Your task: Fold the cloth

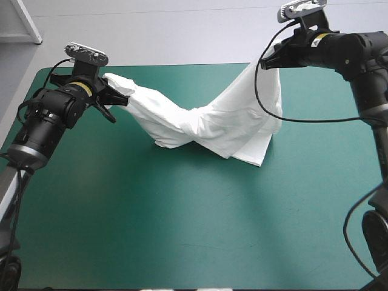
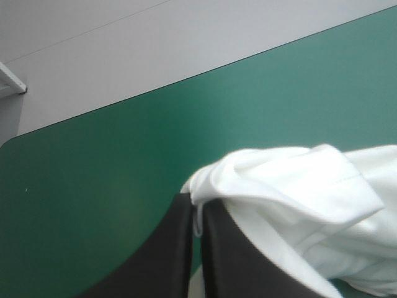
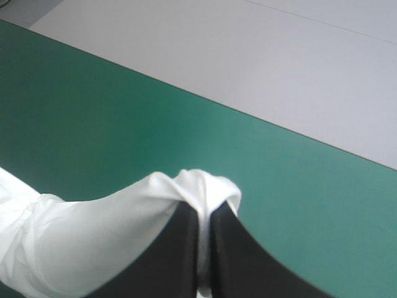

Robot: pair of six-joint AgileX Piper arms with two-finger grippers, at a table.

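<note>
- The near half of the table (image 1: 182,236) shows me only bare teal-green cover between my arms; both grippers and the cloth are in the far half.
- My left arm comes in high from the table's left edge, its forearm angled toward the far side and the wrist turned inward toward the middle.
- The left gripper (image 1: 114,98) is clenched on 1 end of the T-shirt (image 1: 206,121). In the left wrist view the 2 black fingers (image 2: 180,248) stand all but together, with a white fold bunched over their tips.
- The T-shirt is strung between the 2 grippers, its long axis running left to right across the table. It is twisted like a loose rope near the middle.
- The middle sags until it touches the cover, roughly at the table's centre and a little toward the right.
- From there the cloth climbs steeply to the right end, and a loose flap hangs below it onto the cover.
- My right arm reaches in from the right, held high near the far edge, with the wrist pointing left.
- The right gripper (image 1: 271,60) is pinched on the T-shirt's upper end. The right wrist view shows white cloth draped over the nearly closed finger tips.
</note>
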